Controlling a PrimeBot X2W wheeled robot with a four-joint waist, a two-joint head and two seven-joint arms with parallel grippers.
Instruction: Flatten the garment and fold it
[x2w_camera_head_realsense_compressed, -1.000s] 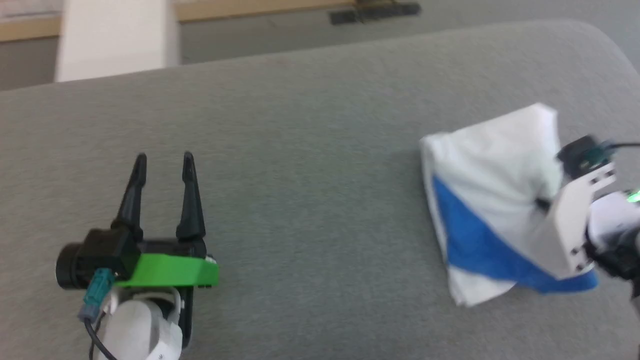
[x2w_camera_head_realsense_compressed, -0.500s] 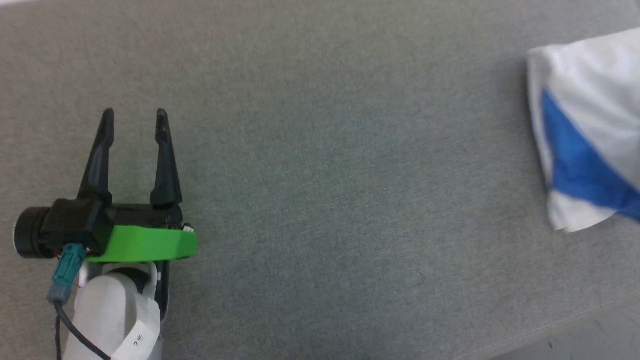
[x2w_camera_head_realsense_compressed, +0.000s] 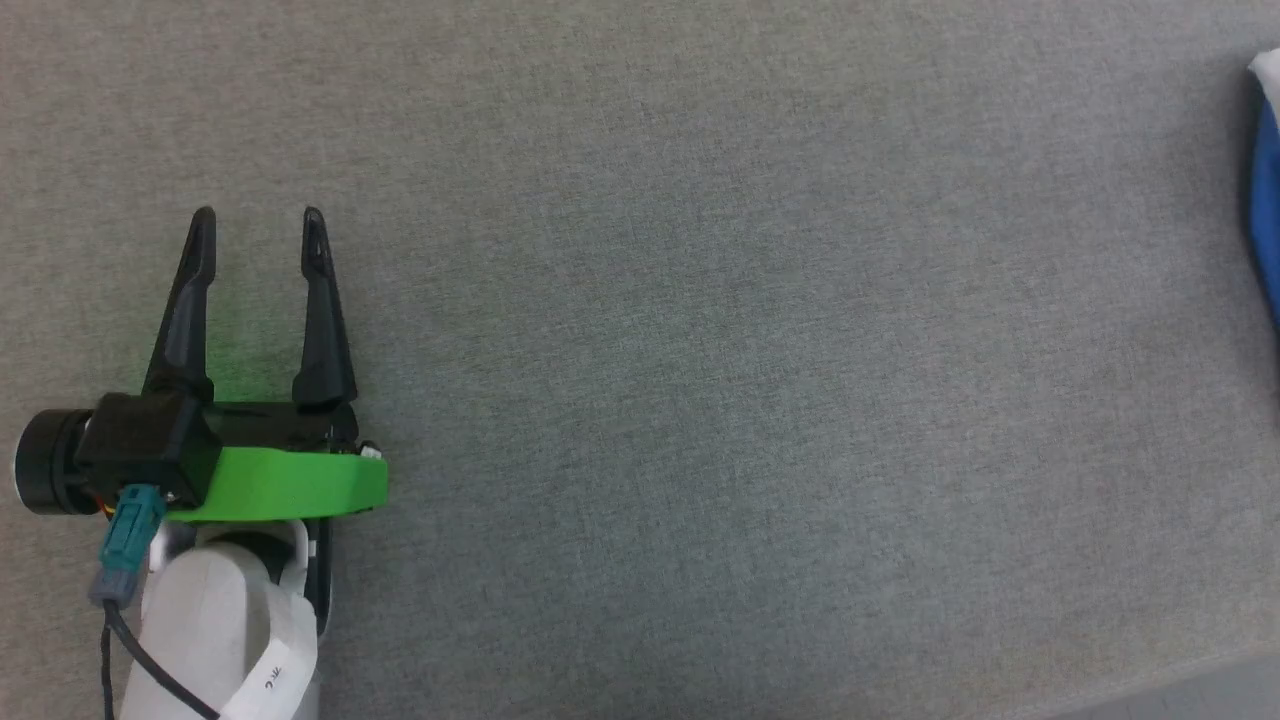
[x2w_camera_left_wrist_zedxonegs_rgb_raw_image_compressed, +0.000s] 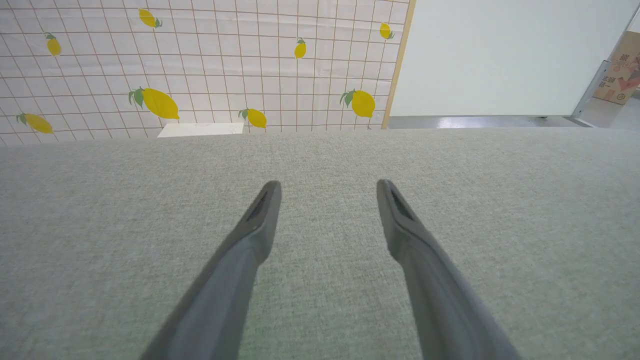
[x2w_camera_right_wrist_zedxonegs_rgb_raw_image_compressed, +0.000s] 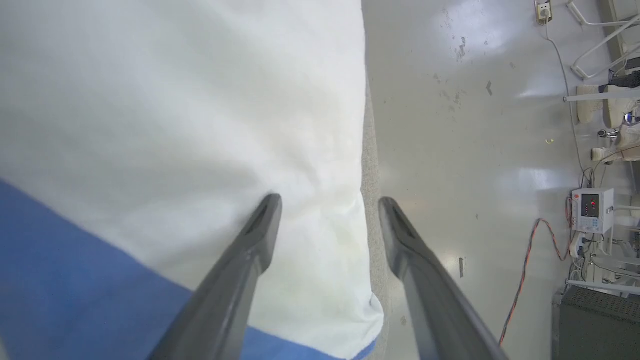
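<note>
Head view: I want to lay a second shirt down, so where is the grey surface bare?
The whole middle of the grey surface is bare, from the open left tool across to the garment at the right edge. It is crowded there: the open right tool hangs over the garment by the surface's rim.

There is lots of free room on the grey bench between the left claw and the garment, a soft lump by the right edge.
</note>
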